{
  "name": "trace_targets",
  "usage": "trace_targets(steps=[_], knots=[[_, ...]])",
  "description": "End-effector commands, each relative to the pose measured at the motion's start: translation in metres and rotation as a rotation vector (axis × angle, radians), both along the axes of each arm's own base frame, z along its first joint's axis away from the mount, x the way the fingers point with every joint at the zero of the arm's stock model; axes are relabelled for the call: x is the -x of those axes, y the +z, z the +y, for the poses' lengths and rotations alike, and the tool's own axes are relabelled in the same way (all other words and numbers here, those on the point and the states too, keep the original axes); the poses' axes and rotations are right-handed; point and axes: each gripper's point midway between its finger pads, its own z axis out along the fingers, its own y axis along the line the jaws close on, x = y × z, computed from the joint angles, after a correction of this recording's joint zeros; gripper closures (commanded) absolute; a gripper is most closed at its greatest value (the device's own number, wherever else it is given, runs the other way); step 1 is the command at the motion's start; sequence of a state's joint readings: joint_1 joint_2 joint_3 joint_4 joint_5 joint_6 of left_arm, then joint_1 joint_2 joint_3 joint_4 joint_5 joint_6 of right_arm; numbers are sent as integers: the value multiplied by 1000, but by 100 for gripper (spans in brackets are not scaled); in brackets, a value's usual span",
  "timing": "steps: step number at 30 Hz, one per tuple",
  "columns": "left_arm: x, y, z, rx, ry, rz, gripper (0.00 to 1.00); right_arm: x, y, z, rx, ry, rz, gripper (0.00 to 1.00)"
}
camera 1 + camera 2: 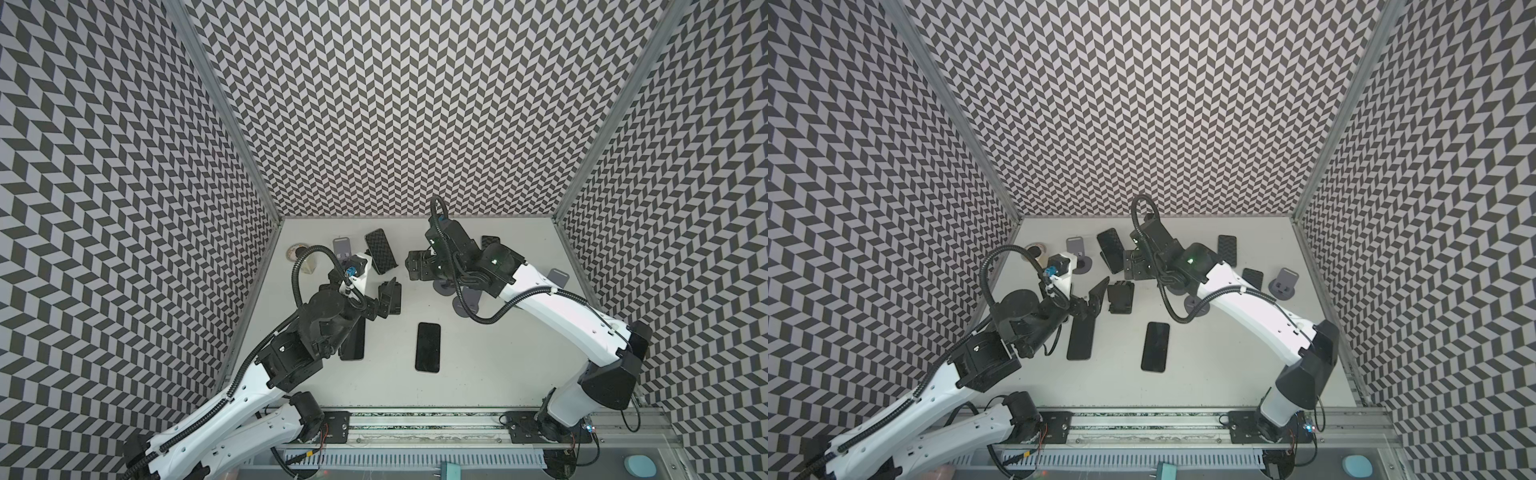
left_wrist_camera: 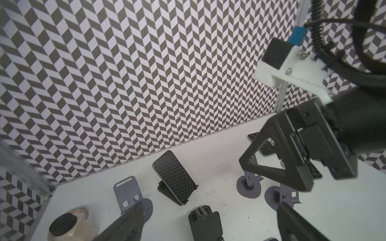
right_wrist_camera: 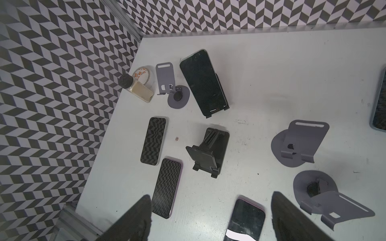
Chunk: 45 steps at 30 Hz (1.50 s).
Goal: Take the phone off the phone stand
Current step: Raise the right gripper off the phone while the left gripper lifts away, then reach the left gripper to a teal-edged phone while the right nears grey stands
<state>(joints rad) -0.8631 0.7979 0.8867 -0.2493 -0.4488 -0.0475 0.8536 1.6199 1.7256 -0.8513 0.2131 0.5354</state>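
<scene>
The worktop (image 1: 519, 353) is crowded, and I think this is the first danger. There is little free room around the target, so a wide sweep can hit a neighbour.

The right hand (image 3: 211, 195) hangs above the worktop with its fingers spread and nothing between them. In both top views it is near the phone and, as far as I can judge, not touching it. The left hand (image 2: 211, 205) is also spread wide and empty, over an empty black stand (image 3: 208, 152) in the middle. The two hands are near each other, so if both reach at once they could collide.

The phone (image 3: 203, 83) leans tilted on its phone stand (image 2: 168, 194) toward the back of the worktop, with its lower edge behind two small lips. The glass is shiny and looks slippery, so a pinch on the faces may slide off. If one finger pushes before the hand closes, phone and stand may travel together, because the stand looks light and nothing holds it down. A pull straight away from the backrest could catch the lips, carry the stand up and then drop it.

A flat phone (image 1: 428, 347) in front could be mistaken for the target. A grey stand (image 3: 166, 77) is just beside the phone and a standing bottle (image 3: 135, 88) is beyond it, and both could be knocked.
</scene>
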Motion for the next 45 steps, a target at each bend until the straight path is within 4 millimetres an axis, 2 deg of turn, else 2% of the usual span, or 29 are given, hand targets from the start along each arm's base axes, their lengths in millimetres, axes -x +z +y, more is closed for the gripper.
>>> trace_targets(steps=[1,6,8,12,18,21,26,29,35,38,42,45], knots=[[-15,-4,10,47,131,72,4,-14,34,-3,-28,16,-114,14],[-48,-2,0,88,233,149,5,-21,43,-12,-42,73,-105,14],[-60,-5,-6,106,260,190,5,-17,46,-14,-47,110,-113,14],[-84,-12,-19,153,306,245,4,-5,40,-27,-44,148,-123,14],[-119,-28,-20,210,417,325,3,9,31,-43,-139,207,-152,14],[-139,-41,-18,225,469,367,3,8,29,-39,-194,255,-167,15],[-169,-68,-18,254,532,458,2,-8,27,-27,-210,311,-175,15],[-189,-83,-18,248,573,495,1,-19,24,-24,-204,320,-168,15],[-225,-114,-15,228,660,567,0,-26,22,-23,-188,342,-161,14],[-236,-123,-9,228,705,573,0,-23,17,-21,-208,355,-135,14],[-248,-138,0,243,749,599,0,-12,1,-5,-306,406,-43,15],[-253,-146,6,220,780,609,0,-9,-3,-1,-326,424,-9,16]])
